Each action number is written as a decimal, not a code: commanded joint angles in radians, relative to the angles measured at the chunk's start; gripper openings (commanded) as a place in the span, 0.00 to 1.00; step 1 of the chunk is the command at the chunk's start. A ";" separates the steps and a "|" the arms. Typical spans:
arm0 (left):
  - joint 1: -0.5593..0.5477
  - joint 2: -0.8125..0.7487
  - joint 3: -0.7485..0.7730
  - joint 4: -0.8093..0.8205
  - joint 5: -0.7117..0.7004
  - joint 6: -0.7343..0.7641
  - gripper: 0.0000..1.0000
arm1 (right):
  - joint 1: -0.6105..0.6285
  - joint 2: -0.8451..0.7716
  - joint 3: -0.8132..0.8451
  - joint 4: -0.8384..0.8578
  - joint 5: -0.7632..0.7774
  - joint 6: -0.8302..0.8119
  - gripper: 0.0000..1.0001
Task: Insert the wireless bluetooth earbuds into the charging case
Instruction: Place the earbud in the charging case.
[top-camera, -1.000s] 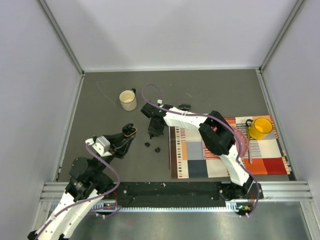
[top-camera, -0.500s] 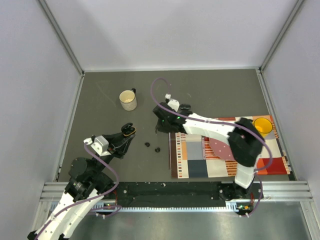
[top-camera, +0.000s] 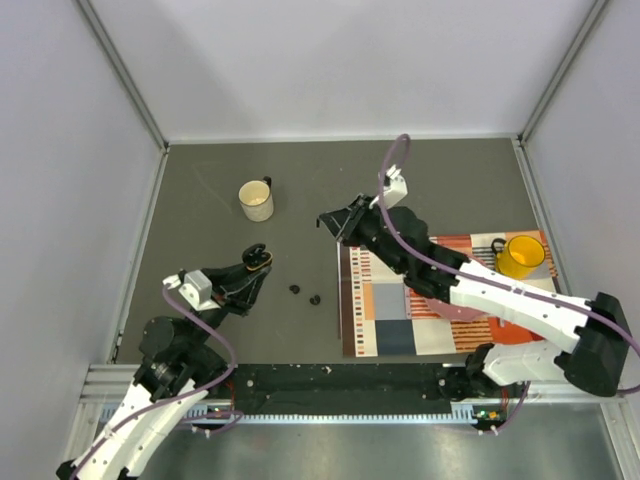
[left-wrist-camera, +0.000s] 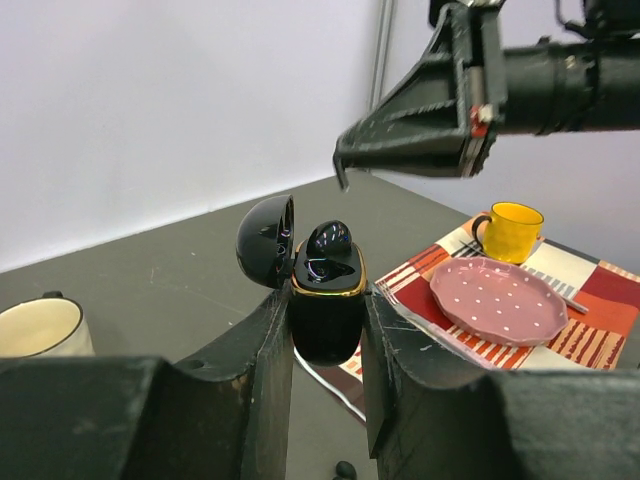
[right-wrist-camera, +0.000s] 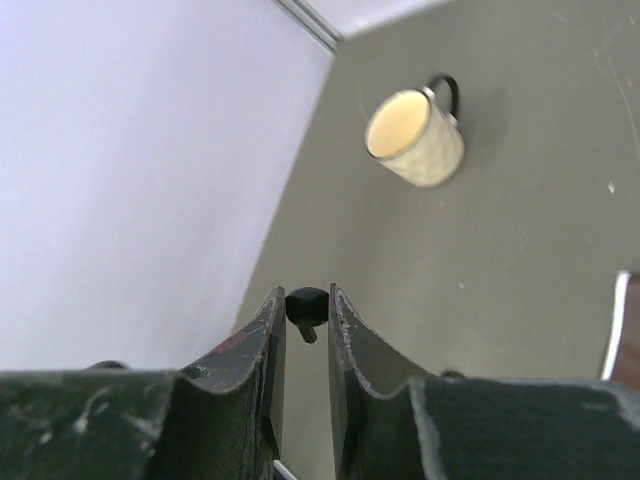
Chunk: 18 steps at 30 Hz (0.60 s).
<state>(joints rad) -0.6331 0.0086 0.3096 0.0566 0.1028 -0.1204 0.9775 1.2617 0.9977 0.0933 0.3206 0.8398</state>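
At the far left a cream mug (top-camera: 256, 200) stood upright on the grey table (top-camera: 200, 190), its handle toward the back wall.

Nearer the arms, the left gripper (top-camera: 252, 270) was pinching the case (left-wrist-camera: 326, 315) by its two flat sides. The case stood upright, long axis vertical and mouth up, with a gold band round the rim. Its domed lid (left-wrist-camera: 266, 240) was thrown back on the hinge to the left in the wrist view. One earbud (left-wrist-camera: 328, 243) sat in the mouth, its glossy head standing above the rim.

Just right of the case, two loose earbuds lay on the table, near each other but apart: one (top-camera: 295, 289) and another (top-camera: 314, 298). Which way they pointed was too small to tell.

Further right and higher, the right gripper (top-camera: 330, 221) had its fingers nearly together, nipping a fourth earbud (right-wrist-camera: 304, 303) at the very tips. The round head sat between the pads and the short stem slanted down and to the right in that wrist view. This gripper hung above the case's level and clear of it.

Right again lay a checked and striped mat (top-camera: 385, 310) with a pink dotted plate (left-wrist-camera: 497, 300) and an upright yellow mug (top-camera: 520, 256) on it.
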 joint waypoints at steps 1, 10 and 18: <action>-0.002 -0.165 -0.029 0.117 -0.009 -0.038 0.00 | 0.015 -0.088 -0.016 0.201 -0.046 -0.109 0.00; -0.002 -0.134 -0.050 0.178 0.047 -0.024 0.00 | 0.113 -0.101 -0.011 0.419 -0.208 -0.336 0.00; -0.002 -0.108 -0.069 0.249 0.075 -0.015 0.00 | 0.193 -0.032 0.038 0.461 -0.317 -0.401 0.00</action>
<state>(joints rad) -0.6331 0.0086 0.2520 0.2058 0.1478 -0.1440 1.1332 1.1896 0.9836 0.4969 0.0776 0.5179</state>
